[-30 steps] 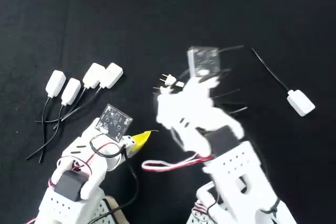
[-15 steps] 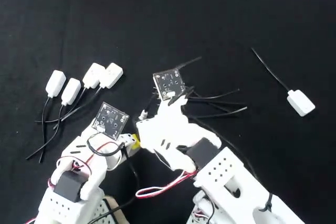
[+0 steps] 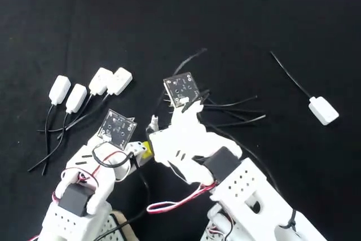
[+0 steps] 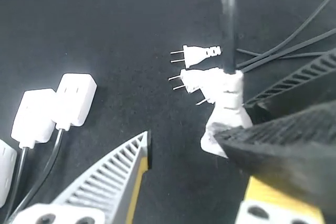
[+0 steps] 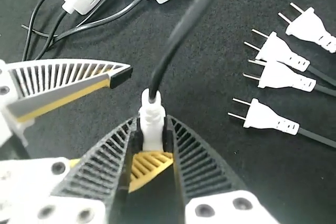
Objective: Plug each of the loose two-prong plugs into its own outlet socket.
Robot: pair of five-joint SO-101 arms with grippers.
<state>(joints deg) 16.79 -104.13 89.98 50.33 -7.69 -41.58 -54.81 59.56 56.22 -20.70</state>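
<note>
My right gripper (image 5: 152, 129) is shut on a white two-prong plug (image 5: 151, 120) whose black cord arcs up and away. In the high view that held plug (image 3: 153, 121) hangs just beyond my left gripper (image 3: 144, 150), which stands open with nothing between its fingers (image 4: 123, 169). The held plug (image 4: 226, 106) also shows in the left wrist view, close to the open jaws. Several loose white plugs (image 5: 278, 74) lie on the black table beside the right gripper, prongs pointing toward the sockets. Several white outlet sockets (image 3: 90, 87) with black cords lie in a row at the left.
One more white socket (image 3: 323, 110) with a black cord lies alone at the far right. Black cords (image 3: 237, 114) fan out rightward from under the right arm. The two arms stand almost touching at the table's front. Open black cloth (image 3: 237, 26) stretches across the back.
My right arm has swung left with the plug in its gripper, from the table's middle to right beside my left gripper. The left arm has barely shifted.
</note>
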